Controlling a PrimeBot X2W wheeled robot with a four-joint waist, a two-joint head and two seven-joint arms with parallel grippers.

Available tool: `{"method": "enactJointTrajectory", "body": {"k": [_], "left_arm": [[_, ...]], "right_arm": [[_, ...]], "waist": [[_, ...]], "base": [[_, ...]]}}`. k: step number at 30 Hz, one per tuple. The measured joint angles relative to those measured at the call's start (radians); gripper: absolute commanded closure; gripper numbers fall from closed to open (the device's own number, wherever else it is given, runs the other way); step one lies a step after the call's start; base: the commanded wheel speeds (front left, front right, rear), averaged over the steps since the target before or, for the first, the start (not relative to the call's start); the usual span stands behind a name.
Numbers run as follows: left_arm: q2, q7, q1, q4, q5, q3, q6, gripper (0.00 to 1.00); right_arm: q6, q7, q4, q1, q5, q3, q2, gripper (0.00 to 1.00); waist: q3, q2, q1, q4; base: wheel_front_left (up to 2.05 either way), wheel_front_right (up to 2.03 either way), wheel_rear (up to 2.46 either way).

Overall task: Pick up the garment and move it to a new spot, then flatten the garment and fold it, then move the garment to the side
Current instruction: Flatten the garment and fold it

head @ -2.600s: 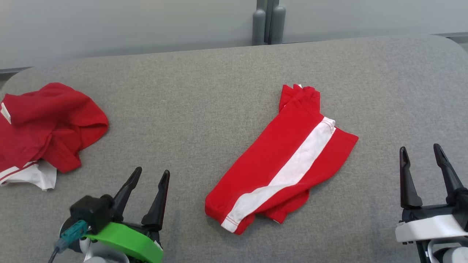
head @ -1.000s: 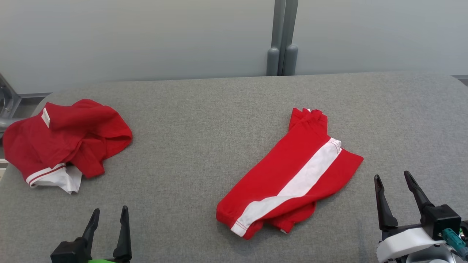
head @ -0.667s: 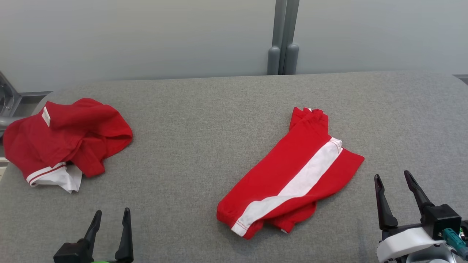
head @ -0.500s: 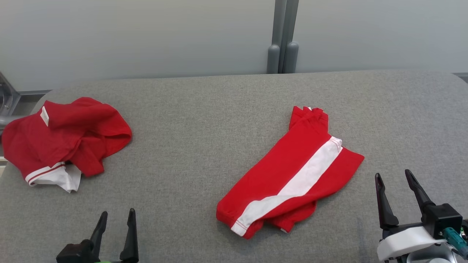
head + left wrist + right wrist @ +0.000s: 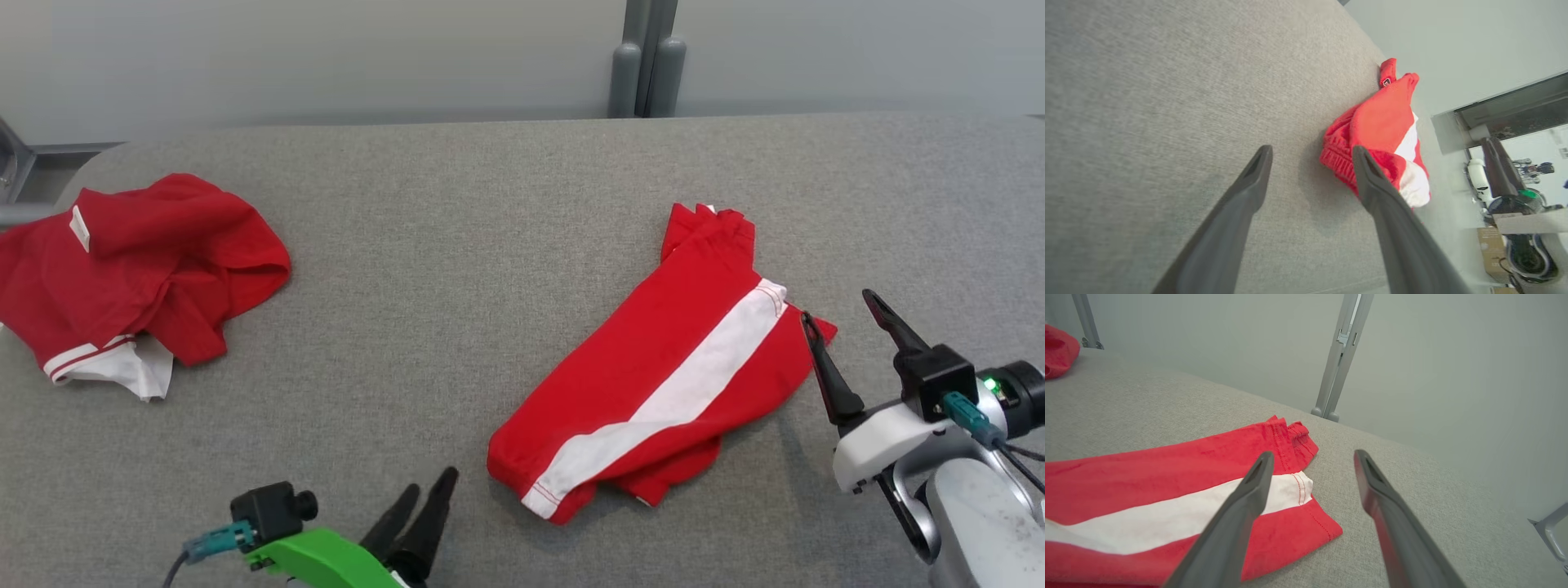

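- We find the folded red garment [image 5: 653, 384], with a white stripe along it, lying right of centre on the grey bench [image 5: 457, 245];
- our right end effector [image 5: 835, 305] stands with its fingers apart at the garment's right corner; whether it touches the cloth we cannot tell;
- our left end effector [image 5: 431, 480], fingers apart, sits near-left of the garment, clear of it;
- a crumpled red cloth [image 5: 139, 261] lies at the bench's left edge.
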Motion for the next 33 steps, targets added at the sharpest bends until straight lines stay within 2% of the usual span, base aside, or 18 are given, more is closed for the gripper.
{"method": "enactJointTrajectory", "body": {"k": [4, 8, 13, 16, 25, 33], "left_arm": [[-0.007, 0.124, 0.046, -0.137, -0.125, -0.051, 0.058, 0.0], [-0.002, 0.223, 0.086, -0.245, -0.166, -0.082, 0.112, 0.0], [-0.003, 0.224, 0.084, -0.27, -0.193, -0.066, 0.18, 0.0], [-0.005, 0.224, 0.067, -0.263, -0.197, -0.074, 0.203, 0.0], [-0.005, 0.233, 0.033, -0.261, -0.187, -0.105, 0.248, 0.0], [0.026, 0.248, 0.06, -0.331, -0.144, -0.124, 0.289, 0.0]], "right_arm": [[0.0, 0.0, 0.058, -0.076, 0.009, 0.053, -0.037, 0.0], [0.0, 0.0, 0.101, -0.135, 0.022, 0.091, -0.068, 0.0], [0.0, 0.0, 0.115, -0.192, 0.033, 0.124, -0.075, 0.0], [0.0, 0.0, 0.109, -0.217, 0.04, 0.142, -0.077, 0.0], [0.0, 0.0, 0.086, -0.251, 0.042, 0.144, -0.099, 0.0], [0.0, 0.0, 0.078, -0.256, 0.04, 0.143, -0.1, 0.0]], "waist": [[0.032, 0.0, 0.0, 0.004], [0.062, 0.0, 0.0, 0.007], [0.095, 0.0, 0.0, 0.0], [0.113, 0.0, 0.0, -0.014], [0.165, 0.0, 0.0, -0.064], [0.194, 0.0001, 0.0001, -0.097]], "base": [[0.0, 0.0, 0.0], [0.0, 0.0, 0.0], [0.0, 0.0, 0.0], [0.0, 0.0, 0.0], [0.0, 0.0, 0.0], [0.0, 0.0, 0.0]]}}
